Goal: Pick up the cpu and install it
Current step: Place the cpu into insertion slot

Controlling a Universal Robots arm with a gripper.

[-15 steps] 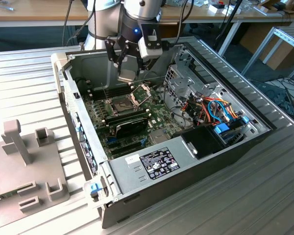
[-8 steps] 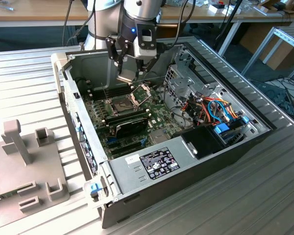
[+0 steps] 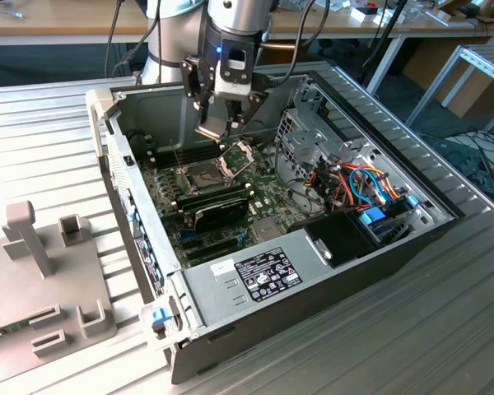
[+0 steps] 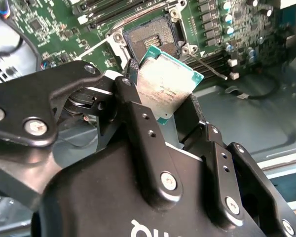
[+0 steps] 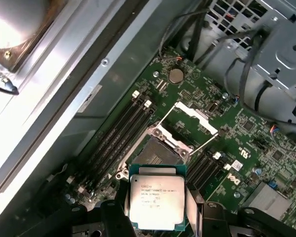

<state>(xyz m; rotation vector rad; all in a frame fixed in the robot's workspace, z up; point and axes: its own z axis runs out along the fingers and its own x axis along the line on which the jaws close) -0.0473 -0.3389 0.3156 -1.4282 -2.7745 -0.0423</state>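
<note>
Gripper (image 3: 222,119), mine, hangs from the arm (image 3: 230,25) over the open computer case (image 3: 337,271); the arm is cut off at the exterior view's upper edge. My two black fingers (image 4: 135,106) are clenched on the cpu (image 4: 166,84), one on each of two opposite edges. Its dull silver lid and green rim face both wrist cameras. The chip is held in the air, tilted, above the green motherboard (image 5: 246,143) and clear of it.

Open socket (image 5: 155,154): it lies just beyond the cpu (image 5: 156,200) in the first wrist view, with its hinged metal frame (image 5: 193,114) standing up and its thin lever (image 5: 202,143) free. The chip covers the socket's near edge, so I cannot tell how far above it I am. The contacts inside the socket are too fine to make out.

Hidden parts: my fingers cover the chip's gripped edges, and its underside is turned away from both wrist cameras.

Exterior view: the cpu (image 3: 212,129) is a small pale tilted plate under my fingers. The socket (image 3: 199,175) lies on the board beneath it and nearer the camera, and a black oblong module (image 3: 218,216) is nearer still. Memory slots (image 5: 121,131) run beside the socket. Coloured cables (image 3: 362,185) crowd the case's end at the exterior view's right.
</note>
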